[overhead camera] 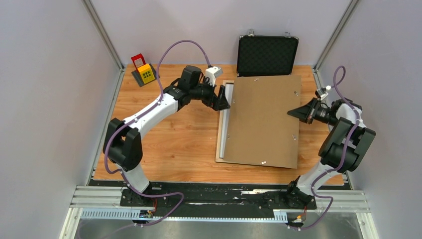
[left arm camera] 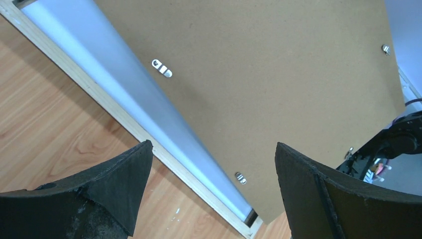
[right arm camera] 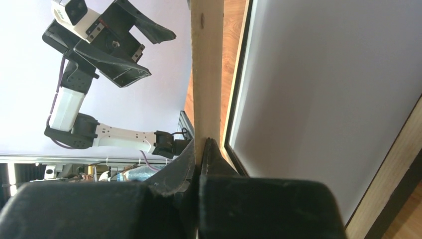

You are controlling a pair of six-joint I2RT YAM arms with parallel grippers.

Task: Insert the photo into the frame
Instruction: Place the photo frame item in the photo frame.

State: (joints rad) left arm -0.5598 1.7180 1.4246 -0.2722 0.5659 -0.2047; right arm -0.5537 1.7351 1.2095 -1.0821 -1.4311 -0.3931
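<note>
The frame (overhead camera: 221, 137) lies flat on the wooden table, its pale wood rail (left arm camera: 99, 95) showing along the left side. A plain brown backing board (overhead camera: 261, 119) covers most of it, skewed, leaving a pale strip of the opening bare. My right gripper (overhead camera: 292, 113) is shut on the board's right edge (right arm camera: 206, 74), which stands raised off the frame (right arm camera: 390, 174). Beside the frame's far left corner my left gripper (overhead camera: 225, 99) hangs open, holding nothing, well above the rail (left arm camera: 214, 144). The photo is hidden; only a pale plain surface shows inside the frame.
An open black case with foam lining (overhead camera: 267, 55) stands at the back, close behind the board. A small red and yellow toy (overhead camera: 143, 72) sits at the back left. Metal turn clips (left arm camera: 162, 68) dot the board. Enclosure walls flank the table.
</note>
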